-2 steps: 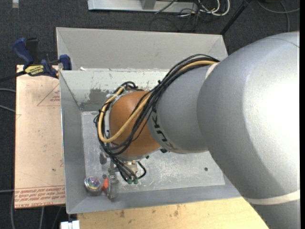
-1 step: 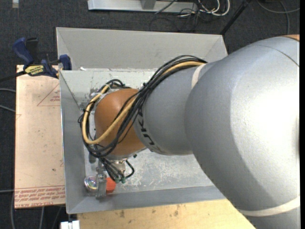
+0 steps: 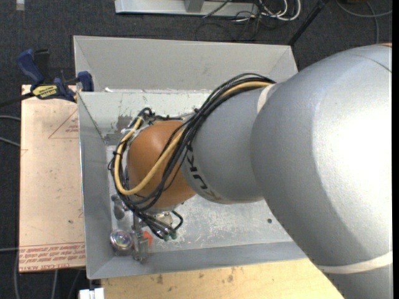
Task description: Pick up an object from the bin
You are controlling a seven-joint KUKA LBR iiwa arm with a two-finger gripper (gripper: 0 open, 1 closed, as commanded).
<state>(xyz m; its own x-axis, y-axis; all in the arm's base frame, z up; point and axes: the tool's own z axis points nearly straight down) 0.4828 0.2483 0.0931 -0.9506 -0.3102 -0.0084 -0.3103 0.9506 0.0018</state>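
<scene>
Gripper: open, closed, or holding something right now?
Gripper: cannot be told; it is down in the bin, at the view's lower-left corner, below the orange wrist cover.

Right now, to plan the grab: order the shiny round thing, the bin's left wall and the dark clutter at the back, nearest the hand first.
1. Shiny round thing, beside the hand, front-left corner.
2. Bin's left wall, just beyond it.
3. Dark clutter, far off in the back-left corner.
</scene>
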